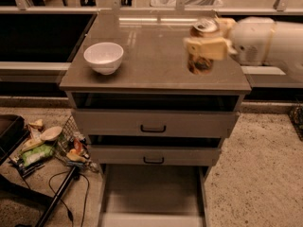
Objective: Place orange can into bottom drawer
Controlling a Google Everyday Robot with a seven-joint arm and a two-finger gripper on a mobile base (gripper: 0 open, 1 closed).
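My gripper (204, 46) comes in from the right on a white arm and is shut on the orange can (201, 63). The can is upright, with its silver top showing, and is held in the air above the right part of the cabinet top (151, 56). The bottom drawer (152, 193) stands pulled out at the foot of the cabinet, a shallow grey tray with nothing in it. It lies well below and in front of the can.
A white bowl (103, 57) sits on the left of the cabinet top. Two upper drawers with black handles (153, 128) are closed. A pile of litter and a cable (52, 148) lies on the floor at the left. Shelving runs behind the cabinet.
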